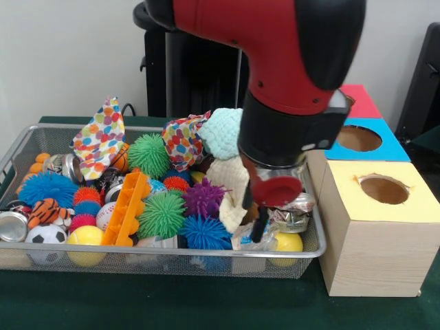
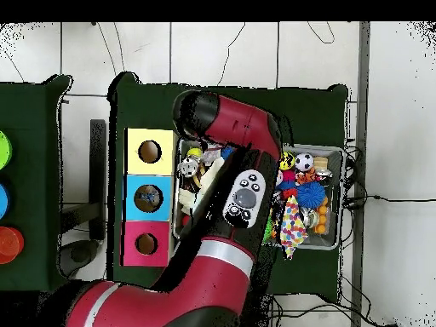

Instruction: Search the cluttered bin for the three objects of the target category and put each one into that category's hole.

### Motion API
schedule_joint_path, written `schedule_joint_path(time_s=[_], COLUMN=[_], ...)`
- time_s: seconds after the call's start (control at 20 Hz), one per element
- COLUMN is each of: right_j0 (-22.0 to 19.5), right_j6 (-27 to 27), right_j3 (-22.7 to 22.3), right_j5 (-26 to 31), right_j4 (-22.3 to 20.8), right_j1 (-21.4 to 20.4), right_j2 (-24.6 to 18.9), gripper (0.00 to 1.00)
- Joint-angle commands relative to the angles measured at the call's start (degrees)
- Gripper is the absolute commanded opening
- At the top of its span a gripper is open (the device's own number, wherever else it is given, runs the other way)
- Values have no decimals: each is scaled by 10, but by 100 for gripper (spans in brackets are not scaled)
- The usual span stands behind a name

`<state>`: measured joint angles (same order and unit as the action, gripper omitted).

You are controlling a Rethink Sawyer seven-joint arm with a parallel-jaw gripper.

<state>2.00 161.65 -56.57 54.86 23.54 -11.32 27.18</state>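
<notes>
Jaws first, and I can't call them: the gripper (image 1: 254, 213) is down among the clutter in the front view, dark parts against dark shadow, and whether it is wide, narrow or closed on something is not readable. The overhead view is no help, since the red arm (image 2: 230, 136) covers part of that end of the wire bin (image 1: 172, 253).

Our landmark is the yellow-topped box (image 1: 385, 234), standing just beside the bin's end. The gripper is working the end of the bin nearest that box. Right against it, on the side away from the box, hangs a cream knitted cloth (image 1: 230, 182), draped roughly upright with its long axis running top to bottom. Between the gripper and the box lies a crumpled silver can (image 1: 292, 218), with a yellow ball (image 1: 287, 242) just under it by the rim.

Which category is wanted? Nothing here says so, so the target is a judgement call. If it is cloth, the piece is touching or nearly touching the gripper on the far-from-box side. If it is cans, the target lies the other way, toward the box. Spiky balls sit farther from the box, the purple one (image 1: 203, 198) being the closest of them.

Either way, the carry looks short: the hole (image 1: 383, 189) in the yellow top is open and unobstructed, just past the bin's rim. One arm only, so no choice there.
</notes>
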Motion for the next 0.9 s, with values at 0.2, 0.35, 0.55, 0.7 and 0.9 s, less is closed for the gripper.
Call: schedule_joint_path(time_s=[0.2,0.35,0.55,0.7,0.9], right_j0=[-21,-19,-14,-8,-3], right_j6=[-33,-18,-1,10,18], right_j3=[-126,-125,-124,-120,-109], right_j5=[-30,-53,-69,-70,-87], right_j4=[-46,-49,-50,-51,-48], right_j1=[-38,-27,-17,-12,3], right_j2=[-58,-66,-73,-72,-77], gripper=[100,100,100,100,100])
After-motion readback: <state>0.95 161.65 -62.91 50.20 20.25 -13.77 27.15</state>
